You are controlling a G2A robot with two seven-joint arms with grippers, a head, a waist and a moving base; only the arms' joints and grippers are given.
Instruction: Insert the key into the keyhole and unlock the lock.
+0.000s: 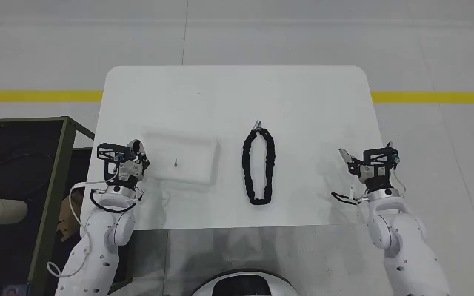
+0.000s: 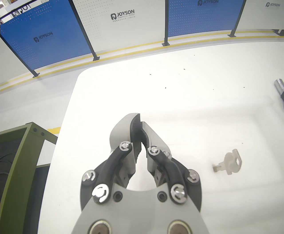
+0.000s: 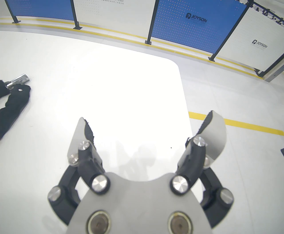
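Observation:
A black fabric-sleeved chain lock point(image 1: 258, 166) lies in a closed loop at the middle of the white table point(image 1: 237, 89), its metal lock barrel point(image 1: 257, 127) at the far end. The barrel point(image 3: 19, 79) and part of the sleeve also show in the right wrist view. A small pale key point(image 2: 230, 164) rests on a white pad point(image 1: 181, 157) left of the lock. My left gripper point(image 2: 139, 120) hovers at the table's left side beside the pad, shut with nothing in it. My right gripper point(image 3: 147, 124) hangs over the table's right edge, open and empty.
A dark green frame point(image 1: 63, 148) with a black shelf stands just off the table's left side. Yellow floor lines point(image 1: 44, 95) run behind the table. Blue and white partition panels point(image 2: 124, 20) stand beyond it.

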